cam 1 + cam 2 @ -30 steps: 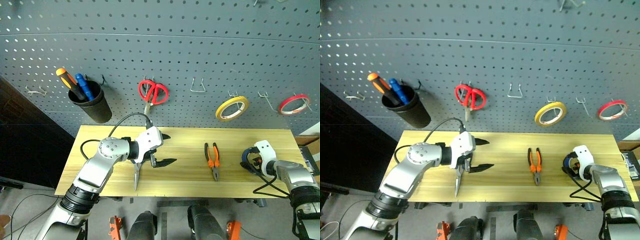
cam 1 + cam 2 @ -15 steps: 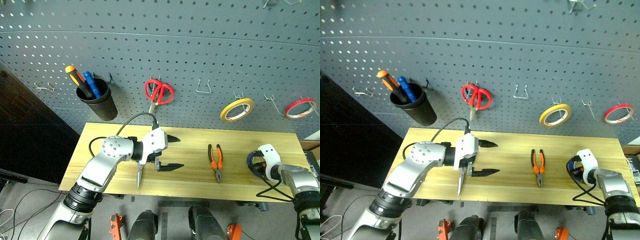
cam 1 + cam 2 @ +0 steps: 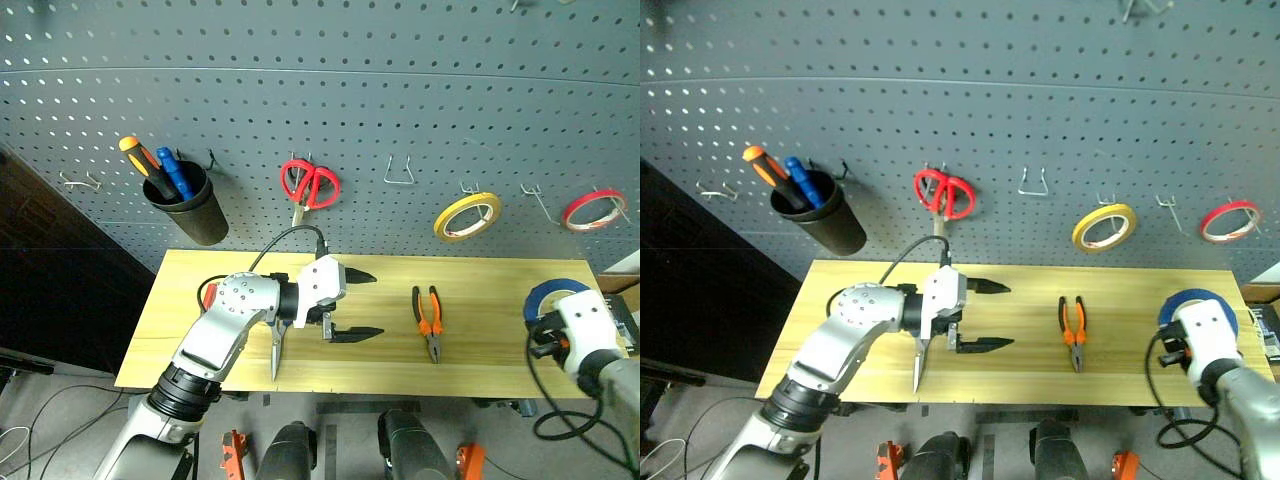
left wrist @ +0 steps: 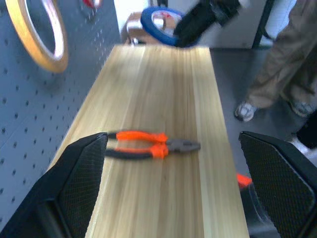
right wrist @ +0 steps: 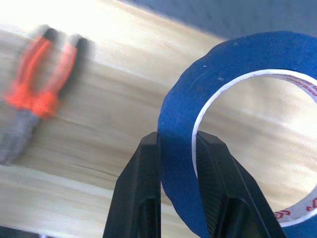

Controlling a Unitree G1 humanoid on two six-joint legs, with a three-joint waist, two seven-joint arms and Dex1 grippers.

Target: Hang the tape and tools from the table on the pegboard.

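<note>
1. The right gripper (image 5: 177,163) had risen from the table (image 3: 470,355), its fingers clamped on the blue tape (image 5: 233,89)
2. The left gripper (image 3: 362,305) hovered wide open over the scissors (image 3: 274,352)
3. The left wrist view showed the pliers (image 4: 148,145) lying flat and a person's legs (image 4: 282,54)

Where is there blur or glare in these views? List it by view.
Right wrist view: the pliers are smeared, the table washes out bright, while the blue tape stays sharp. Left wrist view: the right hand is blurred. Head views: the pegboard rows bow.
</note>
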